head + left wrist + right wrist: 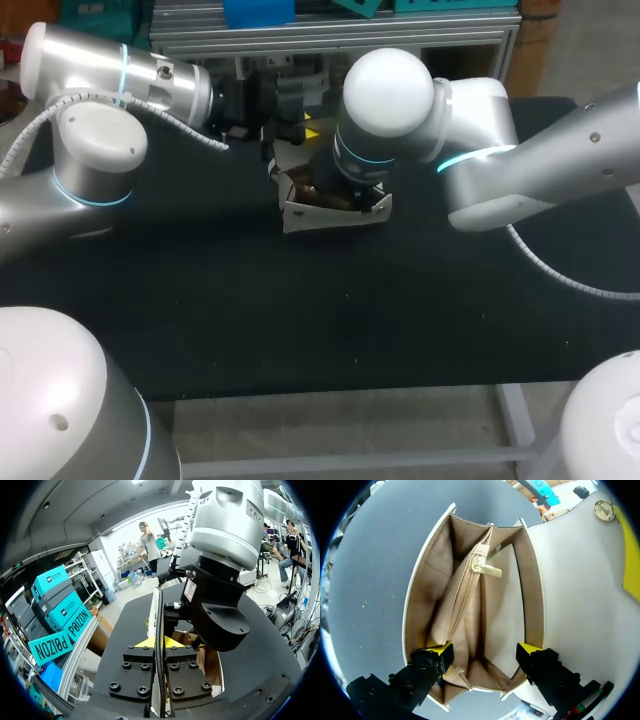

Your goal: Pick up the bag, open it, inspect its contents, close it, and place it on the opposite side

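Nearest the lens: left claw (157,642), clenched on the flap (156,605). The flap runs edge-on between its fingers and stands upright.

Right claw (484,649) is released, fingers spread wide, with one yellow tip toward each side wall at the mouth of the bag (422,580). I can't tell whether they touch the lining.

The bag sits upright on the worktop (300,320), toward the far side near the middle, under my right wrist with its mouth gaping. Inside there is tan lining and a central zip pocket (465,600), with the pull (490,571) lying ahead of the claw. The zip looks closed. I see nothing loose in the compartments on either side. There is a metal snap (603,510) on the flap.

Handling, my judgement:
- The bag looks light, and the walls are stiff enough to hold a box shape.
- The flap is thin and likely bends. Its finish is smooth, so a shallow pinch may slip.
- The best holds are the flap's edge or a side wall's rim, staying off the snap.
- A sideways pull on the flap could tip the bag.

Surface: matte black with faint specks. It stretches well out to either side of the bag, so there is room to set it down across.
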`<control>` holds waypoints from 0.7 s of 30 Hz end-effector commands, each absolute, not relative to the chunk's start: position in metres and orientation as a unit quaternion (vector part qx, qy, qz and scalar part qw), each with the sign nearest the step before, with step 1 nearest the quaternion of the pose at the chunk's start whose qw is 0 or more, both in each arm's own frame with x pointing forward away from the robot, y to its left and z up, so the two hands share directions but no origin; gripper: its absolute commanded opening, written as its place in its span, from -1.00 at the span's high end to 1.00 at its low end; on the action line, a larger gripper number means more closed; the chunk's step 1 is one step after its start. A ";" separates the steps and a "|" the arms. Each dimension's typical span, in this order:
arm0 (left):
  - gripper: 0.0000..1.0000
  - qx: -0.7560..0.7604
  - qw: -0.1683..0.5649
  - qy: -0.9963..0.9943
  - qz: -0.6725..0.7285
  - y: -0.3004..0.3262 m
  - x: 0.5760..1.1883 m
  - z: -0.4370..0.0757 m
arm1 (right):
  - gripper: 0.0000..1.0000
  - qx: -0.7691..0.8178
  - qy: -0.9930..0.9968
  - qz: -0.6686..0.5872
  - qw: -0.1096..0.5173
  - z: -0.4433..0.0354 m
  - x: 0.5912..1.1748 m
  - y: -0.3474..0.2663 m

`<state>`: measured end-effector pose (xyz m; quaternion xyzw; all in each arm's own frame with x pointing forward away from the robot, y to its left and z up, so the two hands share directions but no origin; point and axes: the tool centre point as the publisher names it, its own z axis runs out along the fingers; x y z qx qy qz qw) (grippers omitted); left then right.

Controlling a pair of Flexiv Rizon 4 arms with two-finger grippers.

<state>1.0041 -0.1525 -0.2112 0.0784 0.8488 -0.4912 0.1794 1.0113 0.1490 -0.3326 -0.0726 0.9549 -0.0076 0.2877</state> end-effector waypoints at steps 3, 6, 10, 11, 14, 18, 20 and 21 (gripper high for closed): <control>1.00 0.079 0.178 0.848 -0.493 -0.152 1.004 -0.211 | -1.00 -0.072 0.954 -0.009 0.289 -0.337 1.015 0.146; 1.00 0.079 0.178 0.848 -0.493 -0.152 1.004 -0.211 | -1.00 -0.071 0.954 -0.008 0.290 -0.337 1.015 0.146; 1.00 0.079 0.178 0.848 -0.493 -0.153 1.005 -0.211 | -1.00 -0.071 0.954 -0.008 0.290 -0.337 1.015 0.146; 1.00 0.078 0.177 0.848 -0.493 -0.153 1.005 -0.211 | -1.00 -0.071 0.954 -0.008 0.290 -0.337 1.015 0.146; 1.00 0.078 0.177 0.848 -0.493 -0.153 1.005 -0.211 | -1.00 -0.070 0.954 -0.007 0.291 -0.337 1.016 0.146; 1.00 0.078 0.177 0.848 -0.493 -0.153 1.006 -0.211 | -1.00 -0.070 0.954 -0.006 0.292 -0.337 1.016 0.145; 1.00 0.078 0.177 0.848 -0.493 -0.153 1.006 -0.211 | -1.00 -0.070 0.954 -0.006 0.292 -0.336 1.016 0.145; 1.00 0.078 0.177 0.848 -0.493 -0.153 1.006 -0.211 | -1.00 -0.070 0.954 -0.006 0.293 -0.336 1.016 0.145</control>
